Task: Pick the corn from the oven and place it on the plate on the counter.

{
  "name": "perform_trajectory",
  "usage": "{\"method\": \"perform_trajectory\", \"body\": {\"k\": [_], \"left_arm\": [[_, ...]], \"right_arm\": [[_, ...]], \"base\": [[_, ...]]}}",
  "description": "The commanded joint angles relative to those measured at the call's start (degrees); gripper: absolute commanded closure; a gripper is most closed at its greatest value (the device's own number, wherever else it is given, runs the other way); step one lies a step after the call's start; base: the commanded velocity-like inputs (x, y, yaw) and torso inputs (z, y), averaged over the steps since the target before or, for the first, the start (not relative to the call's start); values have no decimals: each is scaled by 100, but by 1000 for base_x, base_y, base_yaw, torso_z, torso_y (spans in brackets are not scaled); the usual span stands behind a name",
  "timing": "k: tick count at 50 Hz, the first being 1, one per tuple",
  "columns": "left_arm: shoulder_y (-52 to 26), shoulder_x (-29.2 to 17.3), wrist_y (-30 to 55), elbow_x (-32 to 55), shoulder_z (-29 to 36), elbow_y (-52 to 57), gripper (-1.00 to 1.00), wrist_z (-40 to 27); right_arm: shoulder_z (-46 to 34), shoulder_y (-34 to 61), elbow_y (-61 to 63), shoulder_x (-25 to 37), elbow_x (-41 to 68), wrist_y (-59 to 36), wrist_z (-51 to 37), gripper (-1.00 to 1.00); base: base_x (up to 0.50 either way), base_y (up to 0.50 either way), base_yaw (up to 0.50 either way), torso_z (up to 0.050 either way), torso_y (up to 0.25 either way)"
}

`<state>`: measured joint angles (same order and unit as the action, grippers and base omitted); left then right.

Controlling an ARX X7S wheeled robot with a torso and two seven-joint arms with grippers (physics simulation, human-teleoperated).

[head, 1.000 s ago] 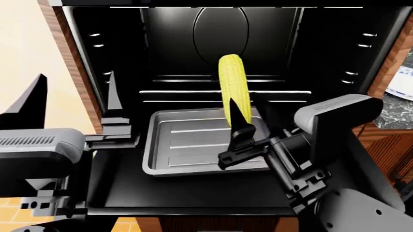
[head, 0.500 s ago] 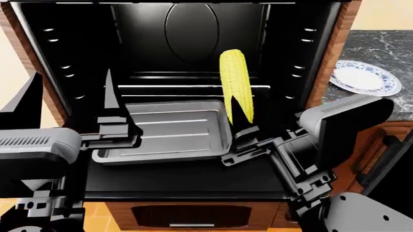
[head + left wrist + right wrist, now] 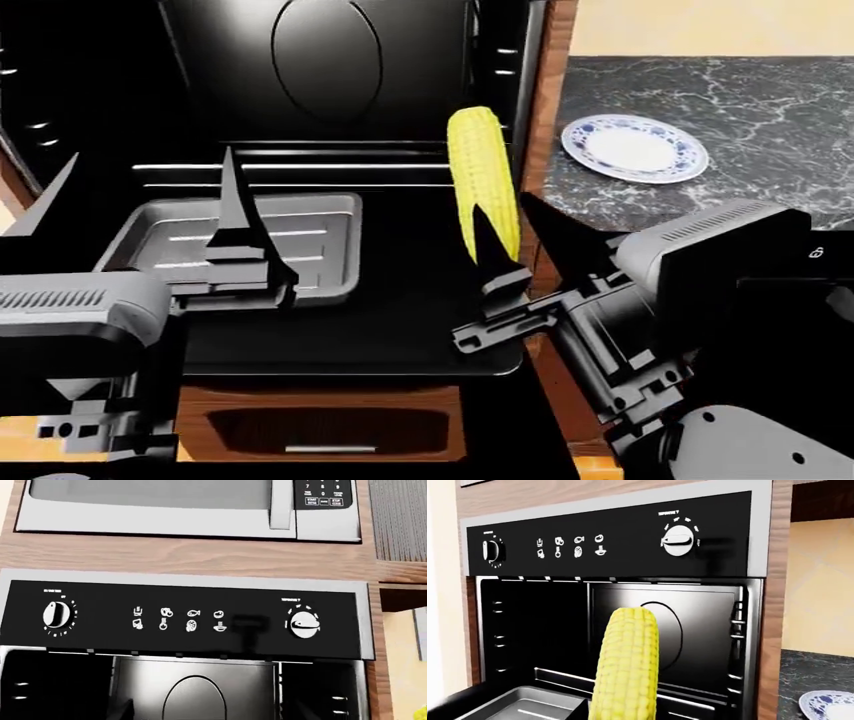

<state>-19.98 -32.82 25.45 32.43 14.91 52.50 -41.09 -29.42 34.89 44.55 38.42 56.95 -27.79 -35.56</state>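
With the corn (image 3: 483, 182) clamped upright in the right gripper (image 3: 521, 262) — lifted off the oven (image 3: 334, 80) tray — only the plate (image 3: 634, 147) remains; left gripper (image 3: 147, 215) hangs spread

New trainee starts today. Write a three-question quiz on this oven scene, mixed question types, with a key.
1. True or false: the corn lies flat on the baking tray.
2. Which gripper holds the corn? A) left gripper B) right gripper
3. Fill in: the plate sits on the ____.

Key: 1. False; it is held upright, clear of the tray. 2. B; the left fingers are spread and empty. 3. counter.
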Motion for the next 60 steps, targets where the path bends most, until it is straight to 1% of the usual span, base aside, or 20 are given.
{"method": "perform_trajectory", "body": {"k": [1,60], "left_arm": [[-45,-7,29,29,25,10,-100,-27],[-37,-67,-61,68,116,30,-100,-98]], "right_arm": [[45,44,55,1,-118,-36,53,100],[-86,52,117,-42,-36,-5,-2,100]], "base": [[-98,-500,0,0,0],[-12,-500,0,0,0]]}}
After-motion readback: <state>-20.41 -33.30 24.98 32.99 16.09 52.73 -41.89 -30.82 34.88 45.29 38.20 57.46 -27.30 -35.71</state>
